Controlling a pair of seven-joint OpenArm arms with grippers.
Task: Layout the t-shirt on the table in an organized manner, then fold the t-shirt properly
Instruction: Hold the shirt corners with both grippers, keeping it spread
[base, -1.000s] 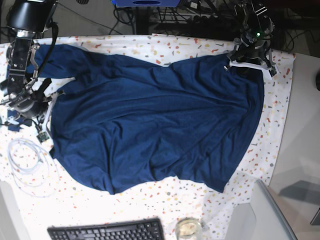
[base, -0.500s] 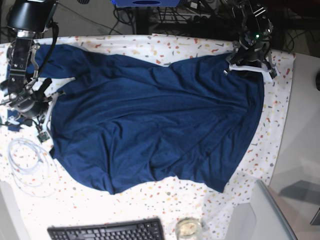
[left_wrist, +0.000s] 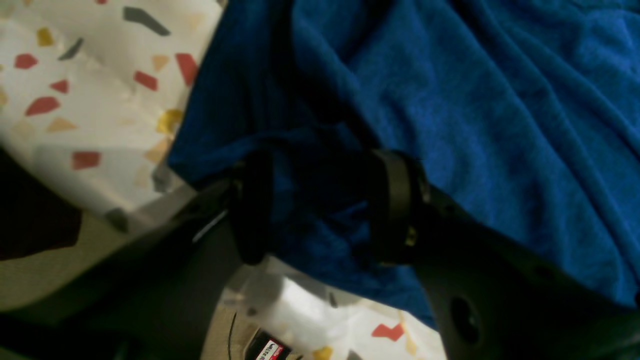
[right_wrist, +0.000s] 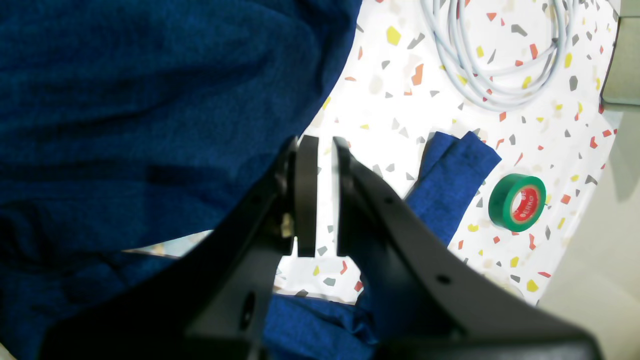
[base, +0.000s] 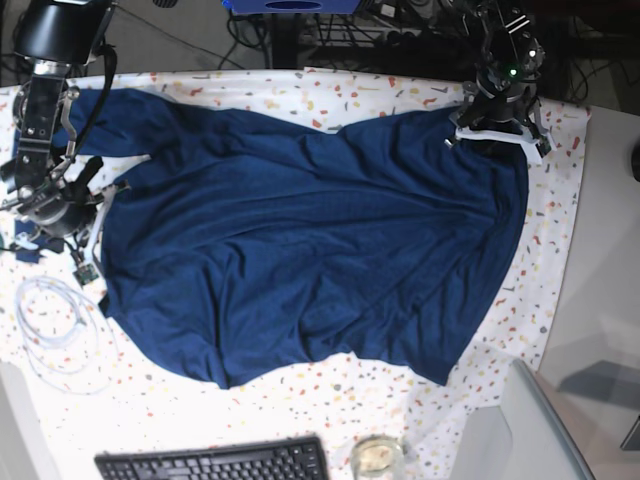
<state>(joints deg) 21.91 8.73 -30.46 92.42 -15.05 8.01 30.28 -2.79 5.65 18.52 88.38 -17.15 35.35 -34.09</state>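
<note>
The dark navy t-shirt (base: 300, 230) lies spread and wrinkled over most of the speckled table (base: 330, 400). My left gripper (base: 497, 135) sits at the shirt's far right corner. In the left wrist view its fingers (left_wrist: 395, 205) stand partly apart, and a bunched fold of the t-shirt (left_wrist: 500, 100) fills the gap of the left gripper (left_wrist: 322, 165). My right gripper (base: 88, 262) hangs at the shirt's left edge. In the right wrist view the right gripper (right_wrist: 325, 142) is nearly closed on nothing, beside the t-shirt (right_wrist: 125, 100), with bare table (right_wrist: 425, 100) showing through the slit.
A coiled grey cable (base: 55, 320) lies left of the shirt, seen also as cable (right_wrist: 495, 60). A green tape roll (right_wrist: 517, 202) and a part of the blue shirt lie near the right gripper. A keyboard (base: 215, 462) and a glass jar (base: 377, 457) stand at the front edge.
My left gripper has crept slightly toward the table's front edge at the shirt corner. The right arm and the shirt look unchanged.
</note>
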